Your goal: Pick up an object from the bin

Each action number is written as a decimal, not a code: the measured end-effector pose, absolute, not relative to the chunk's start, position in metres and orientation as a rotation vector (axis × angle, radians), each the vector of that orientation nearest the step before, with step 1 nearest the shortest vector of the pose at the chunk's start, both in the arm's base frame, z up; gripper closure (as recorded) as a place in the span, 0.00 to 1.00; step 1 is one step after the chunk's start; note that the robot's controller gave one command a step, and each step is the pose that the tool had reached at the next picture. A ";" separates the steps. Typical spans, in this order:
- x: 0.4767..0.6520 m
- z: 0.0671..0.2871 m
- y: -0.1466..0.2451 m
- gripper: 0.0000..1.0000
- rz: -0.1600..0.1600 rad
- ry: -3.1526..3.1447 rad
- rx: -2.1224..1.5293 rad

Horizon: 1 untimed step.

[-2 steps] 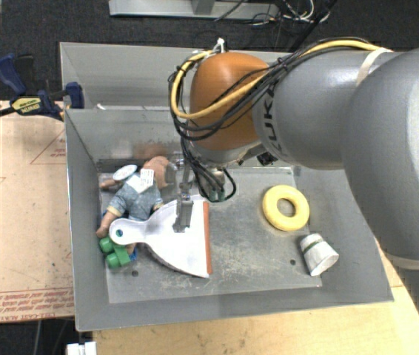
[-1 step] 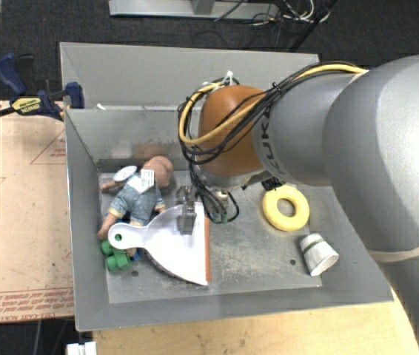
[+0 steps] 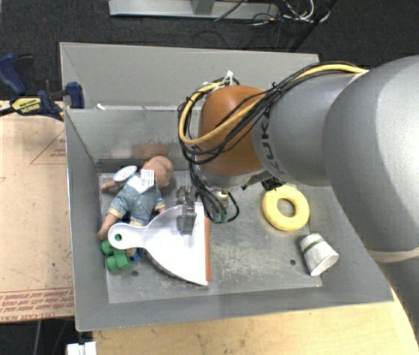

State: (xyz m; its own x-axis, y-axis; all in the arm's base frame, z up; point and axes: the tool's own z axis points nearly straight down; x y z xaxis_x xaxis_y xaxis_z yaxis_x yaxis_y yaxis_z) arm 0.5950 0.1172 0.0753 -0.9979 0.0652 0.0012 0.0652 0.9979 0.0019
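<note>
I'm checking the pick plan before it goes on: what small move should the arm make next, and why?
Probably a short, straight lowering. The pincer hangs at the upper edge of the white dustpan, right beside the doll in blue. Whether it already touches the pan cannot be told, so easing down without drifting sideways toward the doll seems safest.

White scoop (image 3: 169, 251) with orange edge, blue-clothed doll (image 3: 138, 195), yellow ring (image 3: 286, 208), green toy (image 3: 116, 260), white cap (image 3: 318, 254), grey bin (image 3: 265, 276).

The tool (image 3: 187, 220) hangs over a white dustpan (image 3: 166, 255).
</note>
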 end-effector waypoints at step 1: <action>0.594 0.105 0.117 1.00 -0.003 -3.136 -0.090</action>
